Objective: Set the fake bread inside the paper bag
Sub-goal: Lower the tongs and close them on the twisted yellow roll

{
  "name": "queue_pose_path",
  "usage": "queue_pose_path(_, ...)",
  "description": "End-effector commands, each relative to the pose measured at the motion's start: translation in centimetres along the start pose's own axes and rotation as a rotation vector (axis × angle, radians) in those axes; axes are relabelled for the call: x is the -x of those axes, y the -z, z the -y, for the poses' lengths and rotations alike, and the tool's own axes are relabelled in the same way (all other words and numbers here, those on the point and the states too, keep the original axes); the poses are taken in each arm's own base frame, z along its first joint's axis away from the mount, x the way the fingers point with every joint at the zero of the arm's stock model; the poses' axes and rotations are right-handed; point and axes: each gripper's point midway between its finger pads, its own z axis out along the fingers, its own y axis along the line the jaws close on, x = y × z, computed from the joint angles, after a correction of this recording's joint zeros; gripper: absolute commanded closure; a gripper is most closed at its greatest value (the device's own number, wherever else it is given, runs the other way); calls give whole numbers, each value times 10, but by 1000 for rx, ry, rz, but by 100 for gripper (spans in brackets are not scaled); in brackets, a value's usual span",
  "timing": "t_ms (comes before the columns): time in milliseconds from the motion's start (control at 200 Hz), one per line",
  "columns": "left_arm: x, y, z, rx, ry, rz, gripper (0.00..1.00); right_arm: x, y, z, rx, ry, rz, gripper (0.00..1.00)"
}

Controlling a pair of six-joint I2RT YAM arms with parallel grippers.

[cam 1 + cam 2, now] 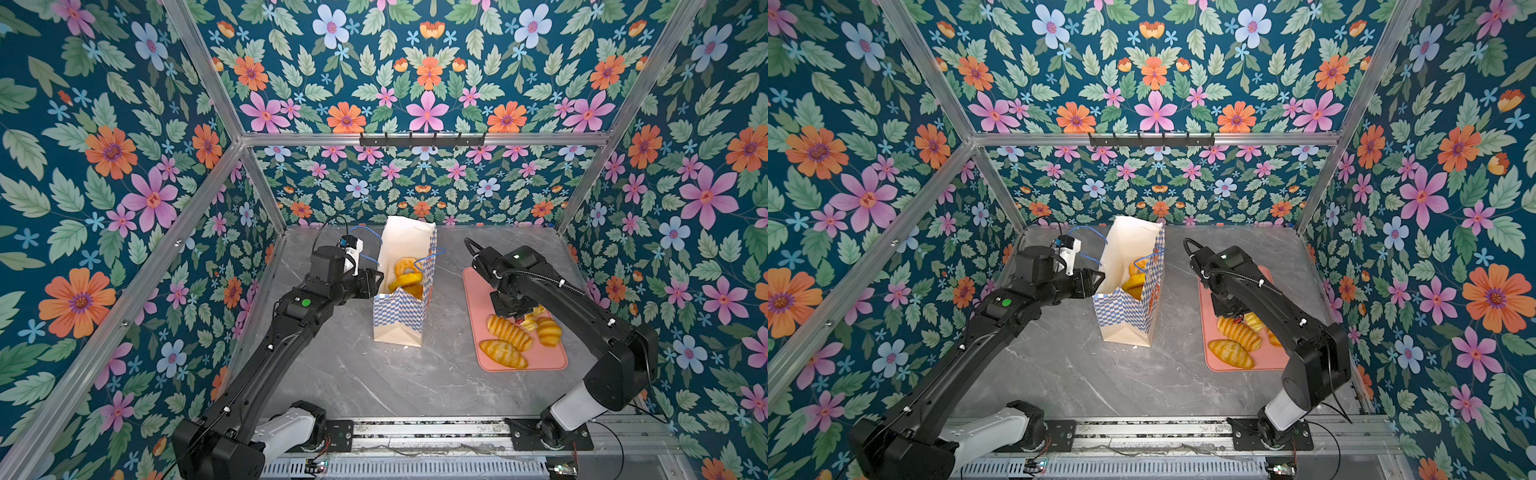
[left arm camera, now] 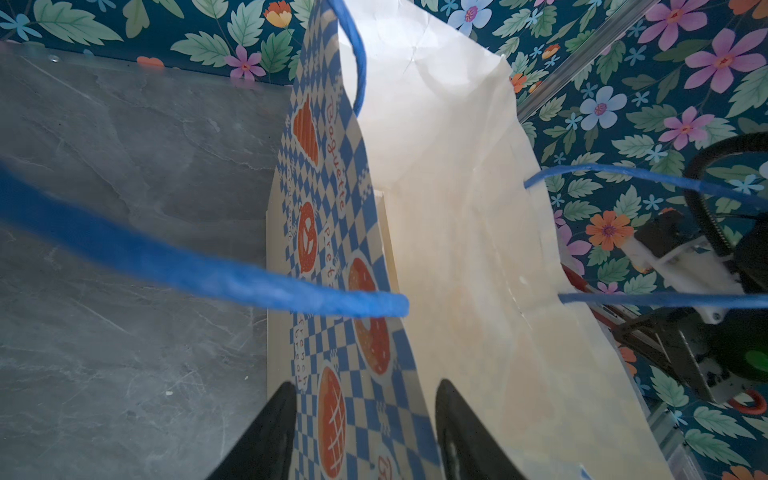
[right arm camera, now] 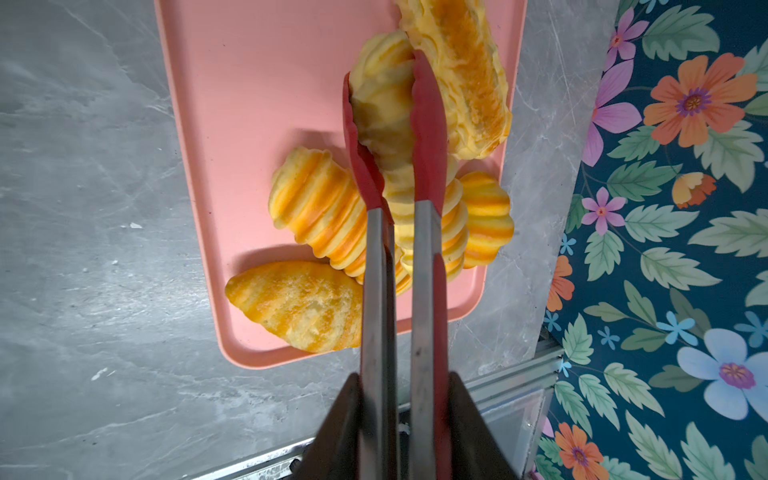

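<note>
Squeezing tongs [image 3: 428,145] in right gripper [image 3: 403,395], I clamp them on a pale bread [image 3: 382,112] for lifting; left gripper [image 2: 363,386] straddles bag wall [image 2: 328,257], jaws apart, steadying it.

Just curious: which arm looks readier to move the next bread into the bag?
Right, probably: its jaws grip the tongs, whose red tips flank a pale pastry on the pink tray. The left's jaws merely straddle the paper bag wall.
</note>
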Motion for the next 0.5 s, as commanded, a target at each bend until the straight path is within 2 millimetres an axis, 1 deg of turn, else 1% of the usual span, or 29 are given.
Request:
queue_pose_path(0,4,3,3,-10,3,4,47,-1,8,4,15,-26,21,68)
queue_pose_path(160,10,6,8,-25,9,14,47,2,20,2,69,-52,68,69)
queue_pose_path(320,13,5,14,-49,22,13,47,3,29,4,104,-76,113,70)
queue_pose_path(495,16,5,16,-57,40,15,52,5,37,6,151,-108,165,71)
